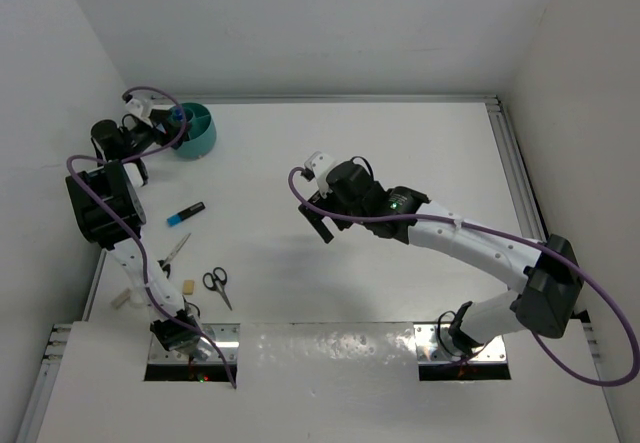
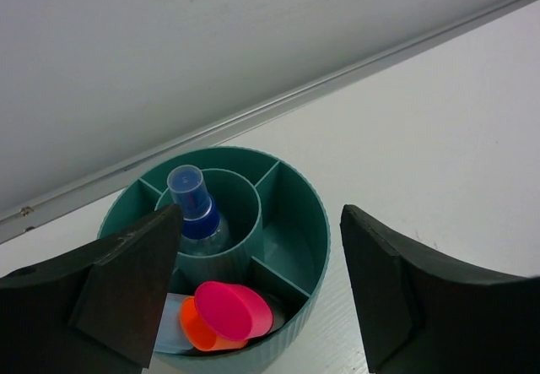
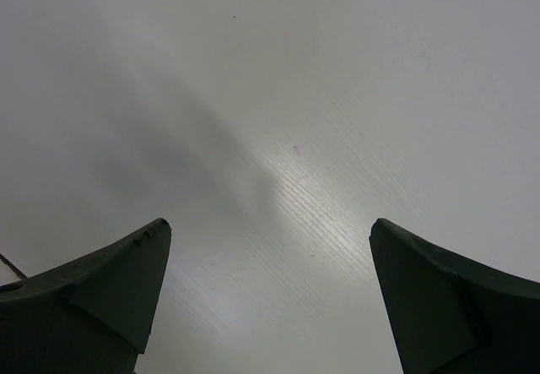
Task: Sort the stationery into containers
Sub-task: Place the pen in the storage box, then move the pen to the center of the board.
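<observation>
The round teal container (image 1: 200, 138) stands at the far left of the table. My left gripper (image 1: 168, 123) hovers over it, open and holding nothing. In the left wrist view its fingers straddle the container (image 2: 299, 222). A blue-capped item (image 2: 192, 201) stands in the centre well. A pink-capped marker (image 2: 234, 309) and an orange-capped marker (image 2: 196, 329) lean in a near compartment. A blue-and-black marker (image 1: 185, 214), black-handled scissors (image 1: 217, 284) and a tan eraser (image 1: 188, 285) lie on the table. My right gripper (image 1: 315, 208) hangs open over bare table (image 3: 287, 154) at mid-table.
A slim dark item (image 1: 175, 251) lies between the marker and the scissors. A small white piece (image 1: 122, 301) sits near the left edge. A metal rail (image 1: 515, 178) runs along the right side. Walls close the back and both sides.
</observation>
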Action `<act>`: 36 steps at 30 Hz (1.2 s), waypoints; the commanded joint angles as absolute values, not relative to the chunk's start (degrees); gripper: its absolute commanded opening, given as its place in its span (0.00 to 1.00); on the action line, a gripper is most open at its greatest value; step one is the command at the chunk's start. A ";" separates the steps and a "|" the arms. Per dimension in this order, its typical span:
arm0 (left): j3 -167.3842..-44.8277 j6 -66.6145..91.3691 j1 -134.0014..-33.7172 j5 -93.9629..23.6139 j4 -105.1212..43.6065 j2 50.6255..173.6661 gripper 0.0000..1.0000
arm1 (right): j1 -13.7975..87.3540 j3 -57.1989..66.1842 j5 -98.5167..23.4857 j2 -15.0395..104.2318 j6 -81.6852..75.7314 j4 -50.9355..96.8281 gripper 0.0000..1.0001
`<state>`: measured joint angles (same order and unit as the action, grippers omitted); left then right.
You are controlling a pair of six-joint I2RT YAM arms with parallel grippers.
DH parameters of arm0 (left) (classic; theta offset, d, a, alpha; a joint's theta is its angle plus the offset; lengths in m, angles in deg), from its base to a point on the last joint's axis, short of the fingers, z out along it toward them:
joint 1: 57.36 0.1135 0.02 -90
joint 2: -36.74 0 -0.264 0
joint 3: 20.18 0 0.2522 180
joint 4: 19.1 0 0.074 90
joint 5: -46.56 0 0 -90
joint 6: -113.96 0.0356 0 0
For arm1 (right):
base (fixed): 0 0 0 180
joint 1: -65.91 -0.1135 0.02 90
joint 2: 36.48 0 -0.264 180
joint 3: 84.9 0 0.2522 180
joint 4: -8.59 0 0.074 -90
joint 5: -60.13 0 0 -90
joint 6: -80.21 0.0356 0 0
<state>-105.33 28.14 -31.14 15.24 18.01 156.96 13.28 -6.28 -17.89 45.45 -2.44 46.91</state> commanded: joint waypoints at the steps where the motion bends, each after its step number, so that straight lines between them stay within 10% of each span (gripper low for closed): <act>1: -107.94 26.07 -30.90 15.80 21.19 153.91 0.74 | 13.26 -4.70 -17.13 44.46 -1.44 46.17 0.99; 10: -112.94 21.14 -30.90 14.31 18.05 147.58 0.78 | 11.86 -8.47 -17.04 41.56 -1.62 43.62 0.99; 14: -125.46 33.40 -30.90 12.30 -17.56 142.74 0.63 | 10.80 -9.35 -16.43 40.86 -2.49 43.97 0.99; 22: -130.98 85.30 -32.66 -9.28 -86.94 132.11 0.64 | 9.74 -18.84 -16.78 34.36 -1.97 39.67 0.99; 36: -104.34 71.43 -35.82 -38.67 -82.53 129.09 0.71 | 10.36 -19.90 -20.73 33.12 -6.27 39.49 0.99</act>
